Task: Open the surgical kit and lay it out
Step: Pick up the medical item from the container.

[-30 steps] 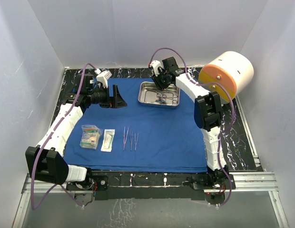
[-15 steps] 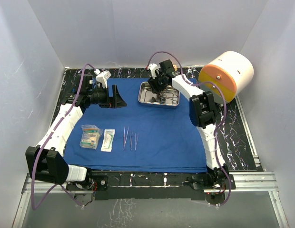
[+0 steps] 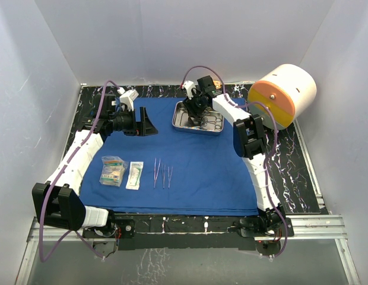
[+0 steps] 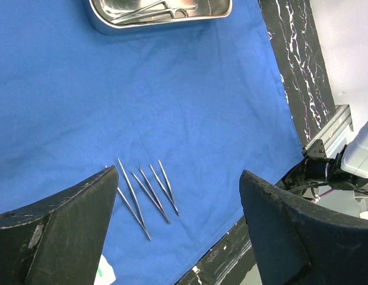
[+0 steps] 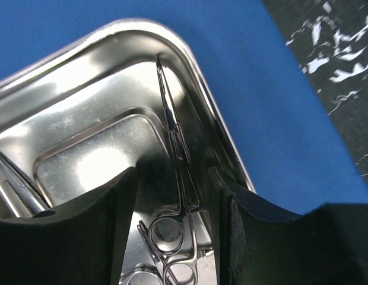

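Top external view: the right arm stretches far forward, elbow raised and wrist bent down, so the right gripper (image 3: 197, 111) dips into the steel tray (image 3: 179, 123). In the right wrist view its fingers stand partly apart, straddling a ring-handled clamp (image 5: 175, 148) without pinching it. The left arm extends along the left side of the table (image 3: 303, 172). Its left gripper (image 3: 149, 122) is held level above the blue cloth (image 3: 196, 166), spread wide and empty. The forceps (image 4: 145, 193) lie beneath it, and two packets (image 3: 113, 170) sit back toward that arm's base.
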### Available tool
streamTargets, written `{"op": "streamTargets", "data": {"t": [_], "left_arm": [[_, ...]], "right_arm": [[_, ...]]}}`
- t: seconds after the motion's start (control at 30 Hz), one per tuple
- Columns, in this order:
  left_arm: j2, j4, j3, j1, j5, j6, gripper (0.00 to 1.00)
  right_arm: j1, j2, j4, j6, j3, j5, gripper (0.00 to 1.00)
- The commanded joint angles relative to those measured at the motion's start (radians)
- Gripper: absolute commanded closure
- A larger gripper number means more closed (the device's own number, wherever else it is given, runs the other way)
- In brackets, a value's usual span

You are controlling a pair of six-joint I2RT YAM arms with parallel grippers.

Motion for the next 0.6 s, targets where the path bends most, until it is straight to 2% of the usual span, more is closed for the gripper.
{"op": "streamTargets", "data": {"t": [0.0, 0.2, 0.4, 0.57], "left_arm": [[-0.047, 0.011, -0.010, 0.009, 0.029, -0.006, 0.18], [-0.045, 0.013, -0.010, 0.009, 0.032, -0.006, 0.18], [-0.044, 0.013, -0.007, 0.010, 0.031, -0.010, 0.18], [-0.043, 0.010, -0.003, 0.012, 0.032, -0.010, 0.18]], "right_arm": [[-0.002, 0.020, -0.006, -0.028, 0.035, -0.004, 0.53], [-0.002, 0.004, -0.030, -0.033, -0.007, -0.017, 0.61], [-0.003, -0.028, -0.050, -0.027, -0.040, -0.018, 0.80], [-0.003, -0.048, -0.066, -0.016, -0.040, -0.003, 0.93]]}}
